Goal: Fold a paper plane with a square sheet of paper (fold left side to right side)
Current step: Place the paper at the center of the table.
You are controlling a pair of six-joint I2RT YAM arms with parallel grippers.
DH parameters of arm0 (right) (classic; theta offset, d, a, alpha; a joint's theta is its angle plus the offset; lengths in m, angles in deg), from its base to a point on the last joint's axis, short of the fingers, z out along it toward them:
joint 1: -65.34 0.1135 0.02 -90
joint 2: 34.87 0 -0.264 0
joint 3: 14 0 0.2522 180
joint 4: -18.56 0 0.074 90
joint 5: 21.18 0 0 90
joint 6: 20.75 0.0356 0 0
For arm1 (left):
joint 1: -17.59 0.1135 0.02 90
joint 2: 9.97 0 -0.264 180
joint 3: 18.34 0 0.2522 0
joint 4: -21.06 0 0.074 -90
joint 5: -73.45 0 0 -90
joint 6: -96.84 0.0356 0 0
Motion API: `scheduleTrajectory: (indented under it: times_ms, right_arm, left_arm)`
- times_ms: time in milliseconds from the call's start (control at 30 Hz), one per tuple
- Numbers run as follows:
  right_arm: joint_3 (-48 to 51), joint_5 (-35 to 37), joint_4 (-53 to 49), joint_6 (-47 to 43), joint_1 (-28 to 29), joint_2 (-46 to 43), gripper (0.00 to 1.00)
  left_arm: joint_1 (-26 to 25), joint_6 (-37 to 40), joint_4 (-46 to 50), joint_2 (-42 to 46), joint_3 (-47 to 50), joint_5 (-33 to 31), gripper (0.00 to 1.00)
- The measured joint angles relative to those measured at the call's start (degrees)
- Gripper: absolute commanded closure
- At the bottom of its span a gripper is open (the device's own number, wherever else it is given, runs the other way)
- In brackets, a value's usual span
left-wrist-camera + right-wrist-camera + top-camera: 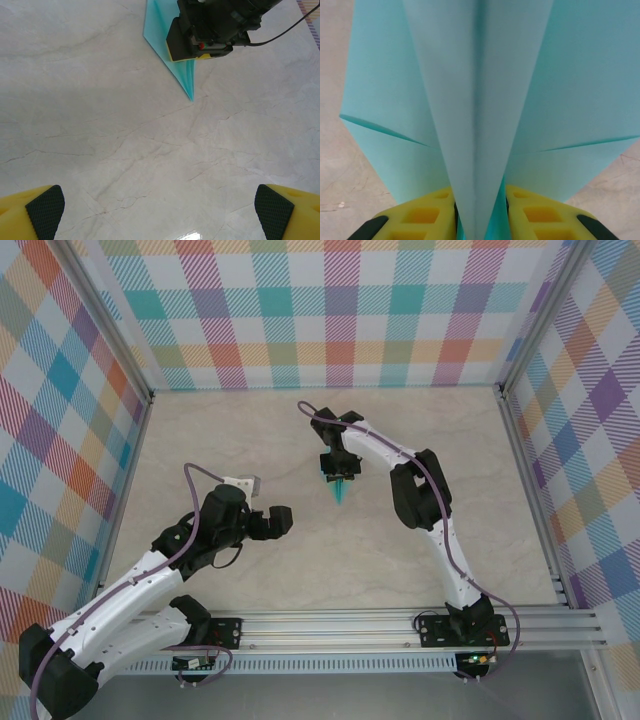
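Observation:
The square sheet of paper stands folded into the paper plane [340, 490], a light-turquoise dart at mid-table with its nose toward the arm bases. In the left wrist view the paper plane [156, 30] rests on the marble, tip down. My right gripper [338, 472] sits over its tail. In the right wrist view the plane's keel [480, 100] runs between the yellow fingers [420, 217] of the right gripper [480, 220], which stand slightly apart, the wings spread to both sides. My left gripper [285, 520] hovers left of the plane, the gripper [160, 210] wide open and empty.
Plaid walls [330, 310] close the table [250, 430] on three sides. An aluminium rail [350, 625] carrying both arm bases runs along the near edge. The right arm's elbow [415, 490] reaches over the right half of the table.

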Motion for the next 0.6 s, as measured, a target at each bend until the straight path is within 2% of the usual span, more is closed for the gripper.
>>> scheduleTrajectory:
  times_ms: [233,400,500,600]
  right_arm:
    - [0.04,0.68,-1.11,-0.76,0.48,-1.38,0.65]
    - [0.22,2.03,-2.49,-2.08,1.53,-3.39,0.56]
    - [3.43,3.28,-2.56,-3.02,2.27,-8.17,0.48]
    - [10.71,5.01,-1.36,-3.78,2.6,-18.16,0.33]
  left_arm:
    - [0.0,0.44,1.53,-0.76,-1.44,-1.86,0.0]
    - [0.0,0.42,4.44,-0.92,-3.82,-7.37,0.0]
    - [0.02,0.5,4.9,-1.22,-5.53,-11.85,0.0]
    - [0.66,1.07,4.72,-2.69,-6.99,-16.0,0.0]
